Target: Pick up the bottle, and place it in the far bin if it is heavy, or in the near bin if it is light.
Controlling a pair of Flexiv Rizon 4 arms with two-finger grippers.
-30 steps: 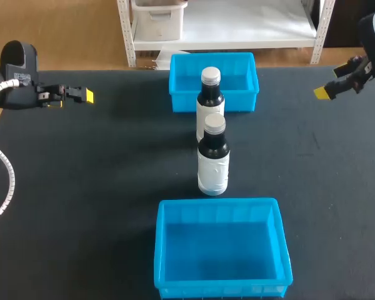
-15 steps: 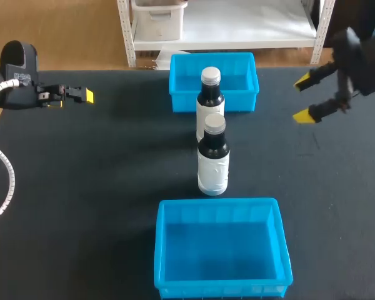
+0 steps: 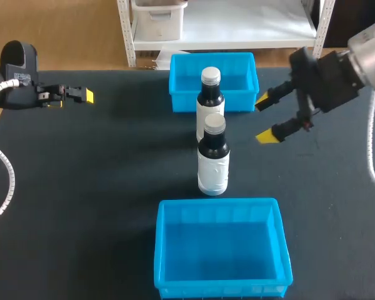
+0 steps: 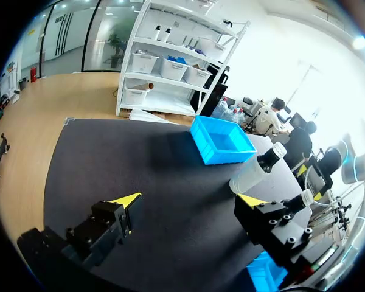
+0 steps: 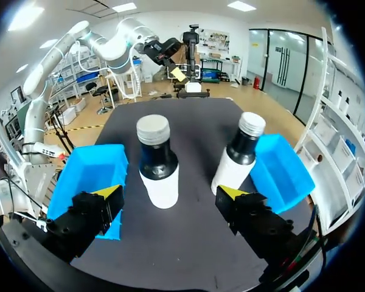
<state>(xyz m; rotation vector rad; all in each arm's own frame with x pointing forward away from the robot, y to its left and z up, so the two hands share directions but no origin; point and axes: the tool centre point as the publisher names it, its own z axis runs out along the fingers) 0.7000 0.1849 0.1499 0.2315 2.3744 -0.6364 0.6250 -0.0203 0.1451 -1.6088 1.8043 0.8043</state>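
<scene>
Two dark bottles with white labels and grey caps stand mid-table. The nearer bottle [image 3: 213, 157] [image 5: 158, 165] is between the bins; the farther bottle [image 3: 210, 94] [image 5: 239, 156] stands against the far bin's front. The far blue bin [image 3: 181, 94] [image 5: 281, 171] and the near blue bin [image 3: 220, 204] [image 5: 88, 171] hold nothing that I can see. My right gripper [image 3: 265, 118] [image 5: 169, 193] hangs open to the right of the bottles, touching neither. My left gripper [image 3: 81, 95] [image 4: 190, 201] is open, far off at the table's left. In the left wrist view the far bin [image 4: 222, 141] and a bottle [image 4: 254, 174] lie ahead.
The black table top [image 3: 112, 175] carries nothing else. Bare surface lies to both sides of the bottles and bins. A white shelf stands beyond the far edge.
My right arm has swung in from the table's far right edge toward the bottles, gripper open throughout. The left arm and both bottles have stayed put.
</scene>
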